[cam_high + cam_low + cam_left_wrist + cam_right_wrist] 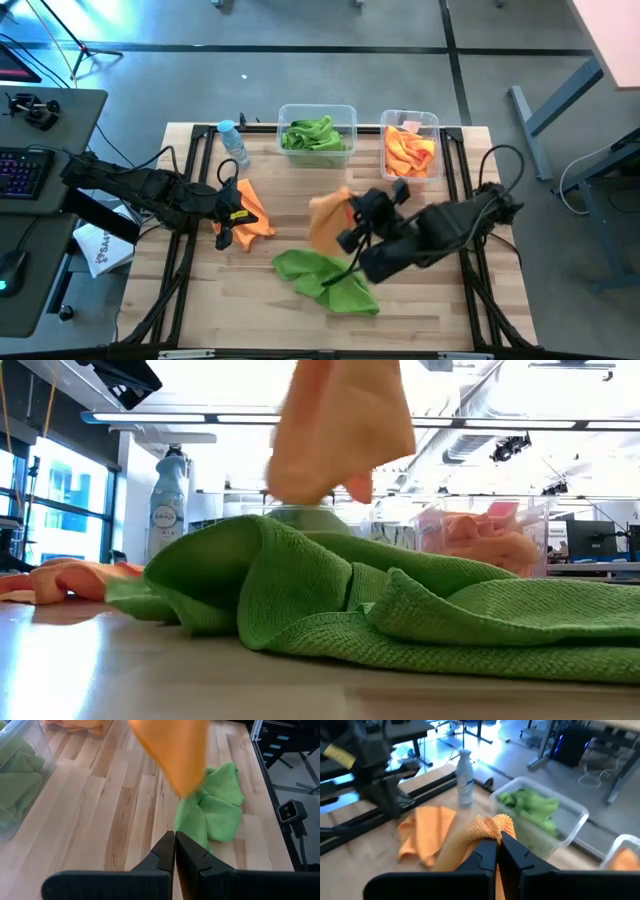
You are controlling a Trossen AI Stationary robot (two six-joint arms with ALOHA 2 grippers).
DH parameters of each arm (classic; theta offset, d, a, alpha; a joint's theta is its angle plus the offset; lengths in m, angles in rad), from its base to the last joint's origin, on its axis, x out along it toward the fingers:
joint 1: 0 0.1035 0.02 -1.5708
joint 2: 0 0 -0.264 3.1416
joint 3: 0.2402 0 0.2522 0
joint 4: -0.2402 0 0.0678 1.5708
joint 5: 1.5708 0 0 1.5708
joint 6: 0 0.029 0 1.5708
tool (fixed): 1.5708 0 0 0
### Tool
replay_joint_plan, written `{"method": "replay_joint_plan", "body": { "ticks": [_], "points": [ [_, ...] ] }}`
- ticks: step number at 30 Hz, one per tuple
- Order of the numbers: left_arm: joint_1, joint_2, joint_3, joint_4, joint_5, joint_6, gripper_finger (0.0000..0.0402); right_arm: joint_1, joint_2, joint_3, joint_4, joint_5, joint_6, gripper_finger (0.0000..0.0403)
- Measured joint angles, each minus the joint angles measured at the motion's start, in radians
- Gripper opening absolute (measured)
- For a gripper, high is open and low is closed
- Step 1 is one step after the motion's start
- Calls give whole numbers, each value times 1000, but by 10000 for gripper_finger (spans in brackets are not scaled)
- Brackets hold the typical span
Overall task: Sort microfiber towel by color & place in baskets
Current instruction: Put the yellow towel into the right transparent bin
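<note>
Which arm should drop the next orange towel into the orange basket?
The right. Its hand is already shut on an orange towel, lifted off the table near the narrower basket holding orange towels. The left hand is shut and empty, beside the other orange towel.

Both arms are black and chunky, made of thick blocks joined together. The left arm (150, 190) has a small yellow sticker near its wrist. The right arm (450, 228) has a black cable looping off it. Each claw has two flat, black, pointed fingers (165, 855).
</note>
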Motion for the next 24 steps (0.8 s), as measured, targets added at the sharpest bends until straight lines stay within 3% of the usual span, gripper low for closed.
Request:
{"method": "replay_joint_plan", "body": {
  "ticks": [6, 14, 18, 24],
  "points": [
    [0, 0, 0, 0, 0, 0, 0, -66, -90, 0, -43, 45, -107, 0],
    [0, 0, 0, 0, 0, -6, 0, -213, -217, -20, -94, -15, -267, 0],
    [1, 0, 0, 0, -1, -18, 0, -296, -290, -20, -94, 13, -357, 0],
    [1, 0, 0, 0, -74, -17, 0, -450, -386, -20, -94, 5, -497, 0]
  ]
}}
